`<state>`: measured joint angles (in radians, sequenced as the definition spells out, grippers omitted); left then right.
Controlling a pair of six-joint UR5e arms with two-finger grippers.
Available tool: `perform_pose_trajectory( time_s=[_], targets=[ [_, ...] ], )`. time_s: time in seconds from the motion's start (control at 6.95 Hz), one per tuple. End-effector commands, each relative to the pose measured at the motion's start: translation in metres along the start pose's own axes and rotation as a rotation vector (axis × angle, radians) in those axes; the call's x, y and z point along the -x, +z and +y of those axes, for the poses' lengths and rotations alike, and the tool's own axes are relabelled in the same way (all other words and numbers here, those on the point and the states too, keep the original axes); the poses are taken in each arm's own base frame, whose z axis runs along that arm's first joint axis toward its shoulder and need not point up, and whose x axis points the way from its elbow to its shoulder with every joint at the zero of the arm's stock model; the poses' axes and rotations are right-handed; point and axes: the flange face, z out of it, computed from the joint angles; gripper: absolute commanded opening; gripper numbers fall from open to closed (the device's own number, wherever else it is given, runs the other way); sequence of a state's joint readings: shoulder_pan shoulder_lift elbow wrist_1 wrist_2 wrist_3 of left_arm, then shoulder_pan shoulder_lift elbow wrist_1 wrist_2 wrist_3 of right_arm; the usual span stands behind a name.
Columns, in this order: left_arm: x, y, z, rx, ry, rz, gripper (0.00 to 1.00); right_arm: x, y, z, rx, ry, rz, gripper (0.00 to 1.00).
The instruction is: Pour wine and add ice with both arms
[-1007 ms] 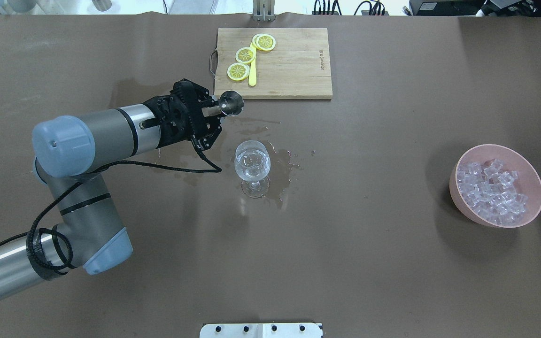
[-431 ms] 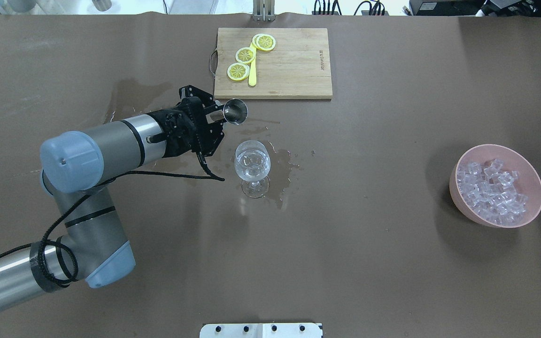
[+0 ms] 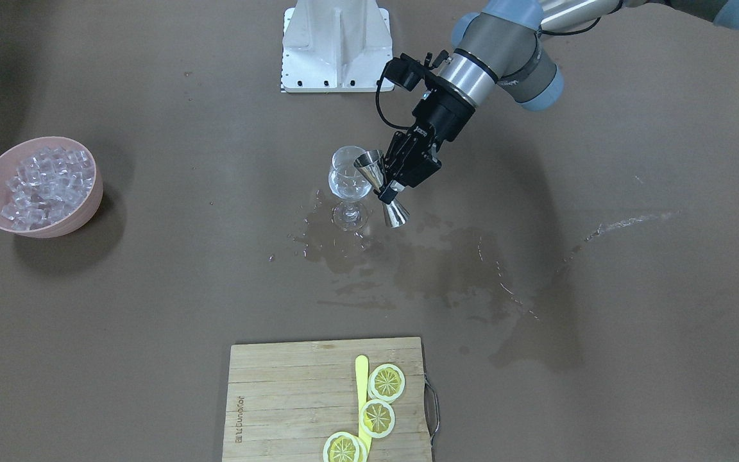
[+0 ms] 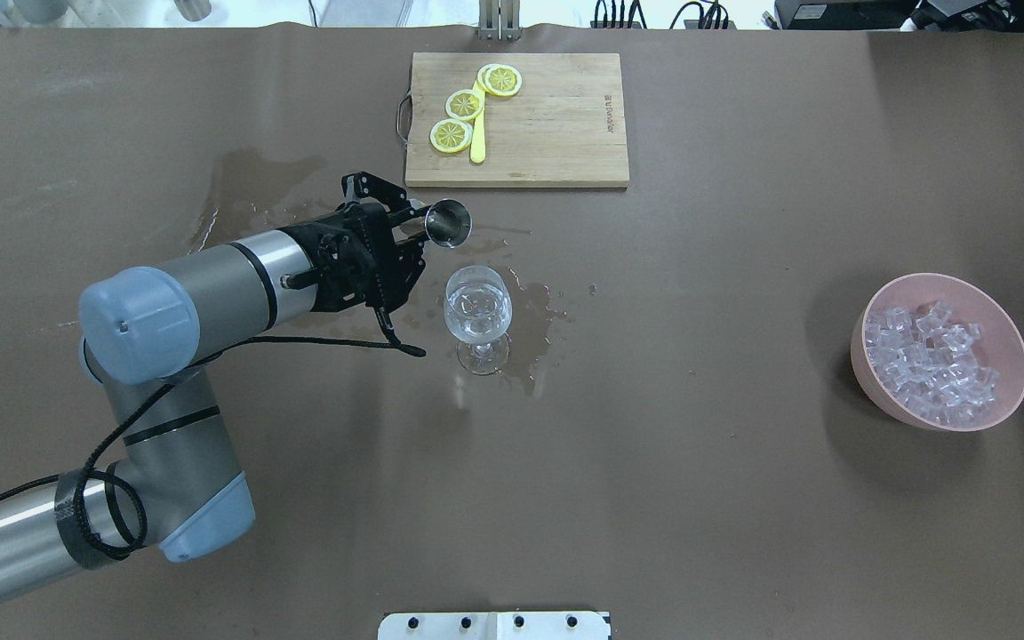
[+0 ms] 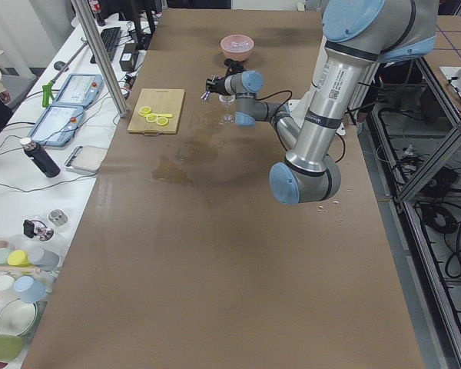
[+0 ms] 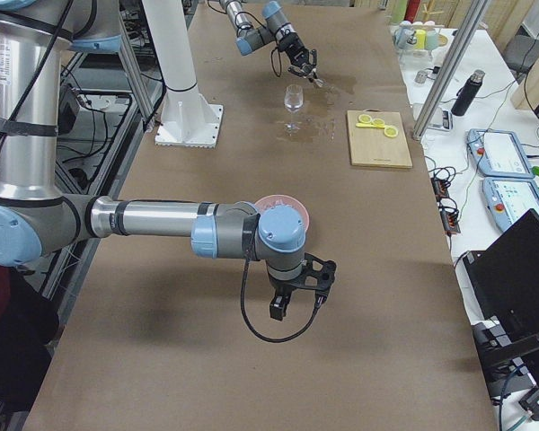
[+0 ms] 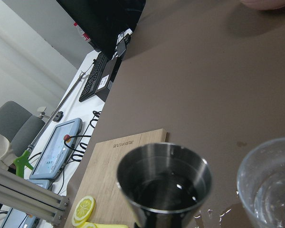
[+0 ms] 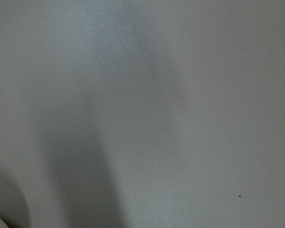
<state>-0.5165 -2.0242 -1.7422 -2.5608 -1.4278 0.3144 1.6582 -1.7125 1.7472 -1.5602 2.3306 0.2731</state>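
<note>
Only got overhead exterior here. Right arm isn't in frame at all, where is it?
Observer: Exterior right view has it. The right pincer hangs above the table, nearer that camera than the pink bowl.
Operator: What's the left one holding? I only see a steel mouth.
Observer: Front-facing view shows a double-ended jigger. The left pincer is shut on its waist, and it is tilted with the upper mouth toward the wine glass.
Operator: Anything left in it?
Observer: Left wrist view looks into its mouth. It is dark inside with a few glints low down. I can't tell whether that's liquid.
</note>
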Motion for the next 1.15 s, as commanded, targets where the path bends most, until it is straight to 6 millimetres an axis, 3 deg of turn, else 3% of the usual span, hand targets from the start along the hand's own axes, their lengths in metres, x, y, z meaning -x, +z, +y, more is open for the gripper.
perform_pose_trajectory(
  time_s=[0.0,0.72,1.01],
  targets=[
    [0.007,-0.015,-0.005,-0.008,0.112,-0.044,0.0,-0.001,0.001,0.001,0.002,0.002,0.001,1.0],
    [0.006,-0.014,-0.005,0.021,0.153,-0.099,0.0,-0.002,0.002,0.002,0.004,0.004,0.002,1.0],
    [-0.007,-0.012,-0.007,0.037,0.186,-0.118,0.0,-0.002,0.002,0.002,0.004,0.005,0.002,1.0]
  ],
)
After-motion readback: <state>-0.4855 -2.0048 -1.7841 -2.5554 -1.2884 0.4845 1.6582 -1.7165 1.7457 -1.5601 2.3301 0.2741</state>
